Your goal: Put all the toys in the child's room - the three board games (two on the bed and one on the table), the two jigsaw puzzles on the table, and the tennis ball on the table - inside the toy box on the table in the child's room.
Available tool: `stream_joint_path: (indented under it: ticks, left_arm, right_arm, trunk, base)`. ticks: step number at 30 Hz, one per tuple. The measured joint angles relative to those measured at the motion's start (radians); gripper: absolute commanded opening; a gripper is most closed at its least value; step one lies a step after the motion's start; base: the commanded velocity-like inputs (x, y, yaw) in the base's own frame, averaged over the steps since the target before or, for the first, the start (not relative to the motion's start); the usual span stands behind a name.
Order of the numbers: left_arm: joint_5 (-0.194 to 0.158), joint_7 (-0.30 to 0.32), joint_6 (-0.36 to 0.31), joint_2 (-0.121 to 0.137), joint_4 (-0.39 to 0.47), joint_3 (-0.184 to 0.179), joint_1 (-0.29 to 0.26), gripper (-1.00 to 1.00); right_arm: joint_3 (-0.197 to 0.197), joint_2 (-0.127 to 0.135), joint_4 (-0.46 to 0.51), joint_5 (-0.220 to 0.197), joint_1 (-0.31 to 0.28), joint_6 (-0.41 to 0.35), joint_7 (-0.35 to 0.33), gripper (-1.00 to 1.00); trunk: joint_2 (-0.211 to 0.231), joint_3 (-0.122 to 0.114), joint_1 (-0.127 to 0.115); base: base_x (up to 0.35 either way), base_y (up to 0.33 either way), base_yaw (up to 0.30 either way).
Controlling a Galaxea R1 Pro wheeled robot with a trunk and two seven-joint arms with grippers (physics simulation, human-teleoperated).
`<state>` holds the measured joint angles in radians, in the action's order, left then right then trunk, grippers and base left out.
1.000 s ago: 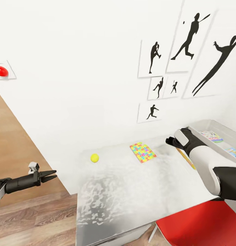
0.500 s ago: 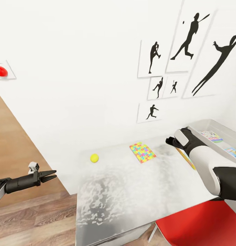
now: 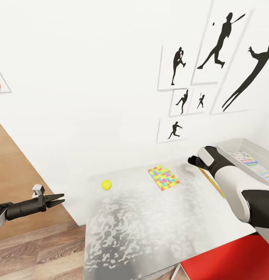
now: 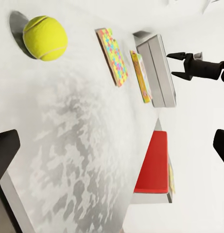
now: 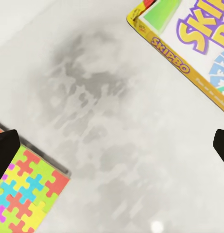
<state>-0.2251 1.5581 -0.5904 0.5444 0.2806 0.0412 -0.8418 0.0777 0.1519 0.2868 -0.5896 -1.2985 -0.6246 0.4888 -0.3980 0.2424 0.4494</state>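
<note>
On the pale table (image 3: 142,225) lie the yellow-green tennis ball (image 3: 106,184) and one jigsaw puzzle (image 3: 163,177). My right gripper (image 3: 193,160) hovers open over the bare tabletop between that puzzle (image 5: 24,194) and the SKIP-BO board game (image 5: 194,34), whose edge (image 3: 214,182) shows under my right forearm. The grey toy box (image 3: 232,144) stands at the table's right end with two printed boxes (image 3: 243,157) inside. My left gripper (image 3: 58,200) hangs open left of the table, over the floor, facing the ball (image 4: 45,38).
A red chair seat (image 3: 227,260) sits at the table's near right corner. The white wall with black baseball silhouettes (image 3: 218,42) runs right behind the table. Wood-plank floor (image 3: 33,249) lies to the left, below my left arm.
The head camera has shifted a little, so the table and pictures sit slightly lower and to the right. Neither arm nor any toy has moved.
</note>
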Motion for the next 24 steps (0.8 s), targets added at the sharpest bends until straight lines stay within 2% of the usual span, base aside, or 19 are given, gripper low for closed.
stream_joint_path:
  ticks: [4, 7, 11, 24]
  left_arm:
    - [0.0, 0.0, 0.0, 0.0, 0.0, 0.001, 0.0, 1.0]
    - [0.0, 0.001, 0.001, 0.0, 0.0, 0.001, 0.0, 1.0]
    - [0.0, 0.001, 0.0, 0.0, 0.0, 0.0, 0.0, 1.0]
    - [-0.001, 0.006, 0.001, 0.0, 0.0, 0.0, 0.0, 1.0]
  right_arm:
    - [0.013, -0.003, -0.001, 0.001, 0.0, -0.001, 0.001, 1.0]
    - [0.058, -0.004, -0.001, 0.0, 0.0, -0.001, 0.001, 1.0]
    - [0.092, -0.006, -0.002, -0.002, -0.001, -0.002, 0.001, 1.0]
    - [0.104, -0.011, -0.007, -0.005, -0.002, -0.007, 0.003, 1.0]
  trunk:
    - [0.0, 0.0, 0.0]
    - [0.0, 0.001, 0.0]
    - [0.0, 0.004, 0.0]
    - [0.0, 0.021, 0.0]
  base:
    - [0.007, 0.0, 0.0]
    - [0.002, 0.0, 0.0]
    - [0.0, 0.0, 0.0]
    - [0.0, 0.0, 0.0]
